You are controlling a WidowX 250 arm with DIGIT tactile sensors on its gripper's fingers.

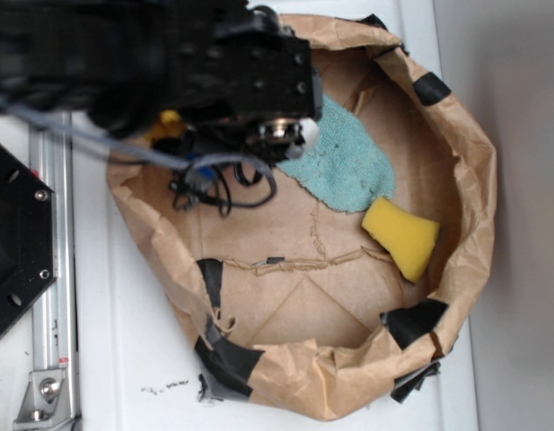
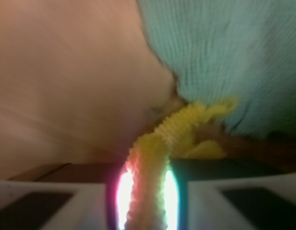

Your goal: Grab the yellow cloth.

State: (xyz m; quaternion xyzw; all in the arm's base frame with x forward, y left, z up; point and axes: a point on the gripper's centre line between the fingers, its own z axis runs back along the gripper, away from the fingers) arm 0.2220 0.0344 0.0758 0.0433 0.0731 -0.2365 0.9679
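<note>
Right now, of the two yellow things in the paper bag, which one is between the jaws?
The fuzzy yellow terry cloth, pinched into a ridged strip between the jaws. The smooth yellow sponge wedge lies untouched by the teal terry cloth.

Exterior looks straight down, far — wrist close; both share teal cloth (image 1: pixel 348 162).

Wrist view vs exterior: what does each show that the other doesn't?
Wrist only: the yellow cloth pinched as a narrow strip between the gripper fingers. Exterior only: the crumpled paper bag wall, the yellow sponge wedge, black tape patches, and the arm hiding most of the yellow cloth. Both: the teal cloth and the brown paper floor.
</note>
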